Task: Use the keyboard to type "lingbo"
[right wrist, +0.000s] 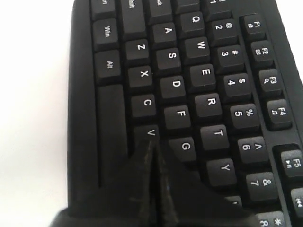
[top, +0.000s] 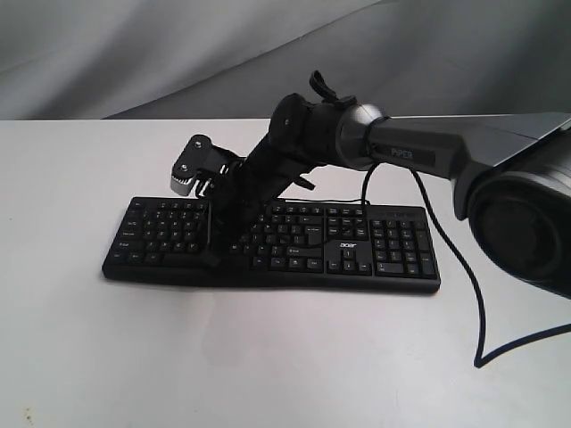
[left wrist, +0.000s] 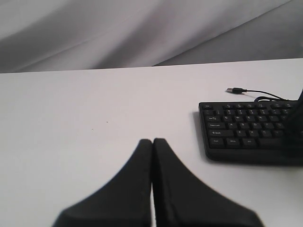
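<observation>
The black keyboard (top: 357, 245) lies across the middle of the white table (top: 268, 357). My right arm reaches over it from the right. My right gripper (top: 214, 257) points down onto the left-middle keys, shut with nothing between its fingers. In the right wrist view the right gripper (right wrist: 153, 143) has its tip on the bottom letter row of the keyboard (right wrist: 199, 75), just past the V key (right wrist: 150, 133) and below G (right wrist: 185, 146); the key under it is hidden. My left gripper (left wrist: 152, 140) is shut and empty over bare table, to the left of the keyboard (left wrist: 246, 127).
A loose USB plug (left wrist: 234, 90) on a thin cable lies behind the keyboard's left end. A thick black arm cable (top: 477, 312) hangs down at the right and loops on the table. A grey cloth backdrop (top: 134, 53) closes the far side.
</observation>
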Controlling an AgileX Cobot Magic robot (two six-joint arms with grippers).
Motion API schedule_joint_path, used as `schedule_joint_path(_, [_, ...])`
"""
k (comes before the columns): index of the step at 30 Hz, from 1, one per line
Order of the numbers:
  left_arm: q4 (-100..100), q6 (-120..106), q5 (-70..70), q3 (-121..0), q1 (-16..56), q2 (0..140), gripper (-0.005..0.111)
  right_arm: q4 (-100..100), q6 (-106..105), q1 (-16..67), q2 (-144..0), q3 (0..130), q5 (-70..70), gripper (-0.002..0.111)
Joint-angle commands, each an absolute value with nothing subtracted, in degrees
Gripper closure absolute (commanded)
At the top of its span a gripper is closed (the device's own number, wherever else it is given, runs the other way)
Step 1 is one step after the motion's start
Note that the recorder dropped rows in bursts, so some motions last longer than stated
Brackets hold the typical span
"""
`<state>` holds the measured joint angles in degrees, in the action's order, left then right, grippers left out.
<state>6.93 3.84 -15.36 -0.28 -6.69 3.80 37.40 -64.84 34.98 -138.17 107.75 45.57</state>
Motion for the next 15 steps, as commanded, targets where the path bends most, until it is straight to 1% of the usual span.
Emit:
schedule_joint_path(1, [6.71,3.96,-15.02,0.0,-6.65,4.04,0.106,38.06,-64.68,34.74,-138.47,107.82,45.12,0.108])
schedule_joint_path(5, [6.71,3.96,-15.02,0.0,-6.65,4.04,0.106,38.38,-64.68,34.74,-139.35,107.82,45.63,0.108])
schedule_joint_path(9, [6.71,3.96,-15.02,0.0,-6.65,4.04,0.106,32.74,-61.47,34.54,-134.89,107.82,45.63,0.108])
schedule_joint_path(14, [6.71,3.96,-15.02,0.0,-6.65,4.04,0.106,29.46,-58.33,31.29,-132.42,107.39,49.78,0.108])
schedule_joint_path(15, [6.71,3.96,-15.02,0.0,-6.65,4.04,0.106,29.46,-58.33,31.15,-132.42,106.41,48.84,0.108])
